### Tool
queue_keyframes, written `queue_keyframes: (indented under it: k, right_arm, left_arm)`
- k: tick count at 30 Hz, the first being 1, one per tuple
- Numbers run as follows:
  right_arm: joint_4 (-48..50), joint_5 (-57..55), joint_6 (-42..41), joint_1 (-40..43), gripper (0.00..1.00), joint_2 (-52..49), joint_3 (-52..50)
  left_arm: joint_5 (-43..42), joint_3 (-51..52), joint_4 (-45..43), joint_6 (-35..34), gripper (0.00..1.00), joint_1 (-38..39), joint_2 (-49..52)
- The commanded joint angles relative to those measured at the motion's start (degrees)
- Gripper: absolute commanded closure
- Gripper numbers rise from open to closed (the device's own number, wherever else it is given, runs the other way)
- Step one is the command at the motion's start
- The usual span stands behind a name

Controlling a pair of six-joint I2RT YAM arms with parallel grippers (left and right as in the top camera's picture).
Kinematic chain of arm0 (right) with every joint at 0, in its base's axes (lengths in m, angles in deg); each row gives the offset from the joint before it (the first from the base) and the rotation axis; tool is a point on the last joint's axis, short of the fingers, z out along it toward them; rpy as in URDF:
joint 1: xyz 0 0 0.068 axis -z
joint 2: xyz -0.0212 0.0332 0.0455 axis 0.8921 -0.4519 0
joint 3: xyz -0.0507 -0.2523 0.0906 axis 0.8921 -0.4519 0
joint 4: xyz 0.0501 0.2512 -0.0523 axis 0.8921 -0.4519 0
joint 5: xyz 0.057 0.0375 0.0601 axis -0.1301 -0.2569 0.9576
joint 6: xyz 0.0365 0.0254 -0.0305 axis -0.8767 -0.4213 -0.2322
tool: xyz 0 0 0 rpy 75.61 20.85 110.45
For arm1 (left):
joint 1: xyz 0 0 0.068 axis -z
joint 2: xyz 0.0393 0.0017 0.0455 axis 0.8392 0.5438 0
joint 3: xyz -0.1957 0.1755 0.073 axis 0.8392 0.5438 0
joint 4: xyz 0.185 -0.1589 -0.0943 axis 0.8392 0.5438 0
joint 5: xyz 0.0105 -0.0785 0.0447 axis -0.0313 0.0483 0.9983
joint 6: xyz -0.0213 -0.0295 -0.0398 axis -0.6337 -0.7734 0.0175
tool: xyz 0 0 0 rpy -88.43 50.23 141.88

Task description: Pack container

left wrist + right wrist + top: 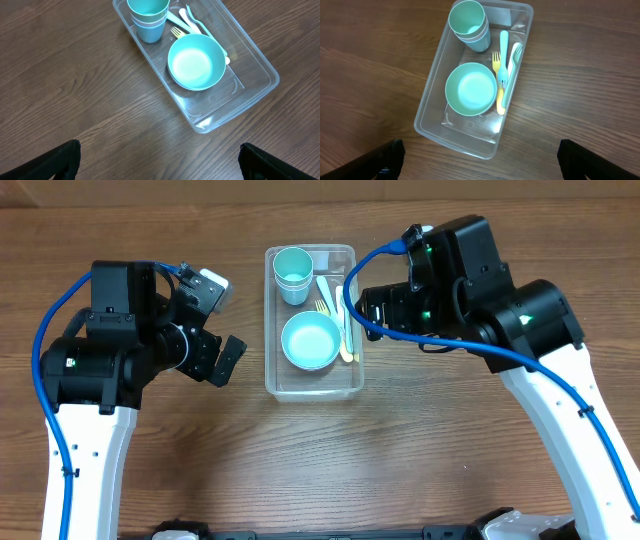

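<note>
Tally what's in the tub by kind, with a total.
Cups: at least 2, stacked
Bowls: 1 visible
Forks: 3
Other cutlery: 1
Total in the tub: at least 7

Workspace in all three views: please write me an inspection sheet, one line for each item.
Surface: brown wood-grain table, no spills visible.
Job's things: clear container holds a light-blue bowl, stacked cups and cutlery along one side.
Clutter: nothing seen.
Grippers: left tool open, empty; right tool open, empty; both clear of the container.
Cables: left blue cable loops beside its arm; right blue cable crosses the container's edge in the overhead view.
Surroundings: nothing seen beyond the table.
</note>
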Motion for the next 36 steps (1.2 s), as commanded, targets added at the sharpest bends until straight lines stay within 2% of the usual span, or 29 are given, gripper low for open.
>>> queue_keyframes:
  k: [1,4,7,9,14,16,21,29,36]
  right_arm:
    - [0.02,-0.17,-0.15,0.15,0.0,0.33,0.61]
    - [-3.78,-5.46,0.24,0.15,0.0,1.36,0.57]
    - [2.86,-10.25,0.26,0.09,0.0,11.78,-6.23]
    - [10.4,-10.73,0.28,0.17,0.0,20.52,-15.41]
    - [30.34,-13.44,1.36,0.15,0.0,50.45,-51.52]
    - [32.35,-13.81,1.36,0.15,0.0,59.95,-60.98]
    - [32.54,-14.97,1.33,0.15,0.0,76.17,-75.78]
    - [32.63,-14.93,1.31,0.15,0.0,86.16,-87.34]
    - [32.63,-14.71,1.31,0.09,0.0,86.05,-91.56]
  left_arm:
    - [-1.25,-0.92,-0.17,1.29,0.0,-0.31,-0.5]
    - [-1.25,-0.92,-0.17,1.29,0.0,-0.31,-0.5]
    - [-1.25,-0.92,-0.2,1.29,0.0,-0.31,-0.5]
    - [-1.25,-0.92,-0.2,1.29,0.0,-0.31,-0.5]
    - [-1.25,-0.92,-0.17,1.29,0.0,-0.31,-0.5]
    - [-1.25,-0.92,-0.17,1.29,0.0,-0.31,-0.5]
    - [-1.25,-0.92,-0.2,1.29,0.0,-0.31,-0.5]
    - [-1.25,-0.92,-0.17,1.29,0.0,-0.31,-0.5]
    - [-1.25,-0.92,-0.17,1.29,0.0,-0.31,-0.5]
